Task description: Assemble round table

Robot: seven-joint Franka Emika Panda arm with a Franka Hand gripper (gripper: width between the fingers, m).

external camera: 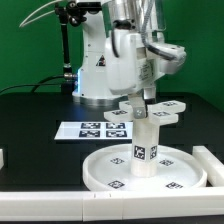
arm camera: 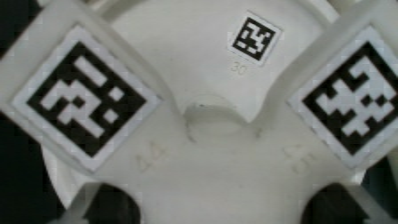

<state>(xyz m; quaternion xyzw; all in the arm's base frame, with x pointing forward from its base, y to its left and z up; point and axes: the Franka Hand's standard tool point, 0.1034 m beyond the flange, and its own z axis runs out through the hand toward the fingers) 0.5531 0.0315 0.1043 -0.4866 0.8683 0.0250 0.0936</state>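
The large rimmed disc top lies on the table at the front. The short cylindrical leg stands upright at its middle. The cross-shaped foot sits on top of the leg, and my gripper comes down on it from above. In the wrist view the foot fills the frame with its square markers. My gripper is closed on the foot's hub, with the dark fingertips on either side of it.
The marker board lies flat behind the disc top. A long white edge bar lies along the exterior view's right of the disc. Another white piece shows at the left edge. The robot base and a dark stand are behind.
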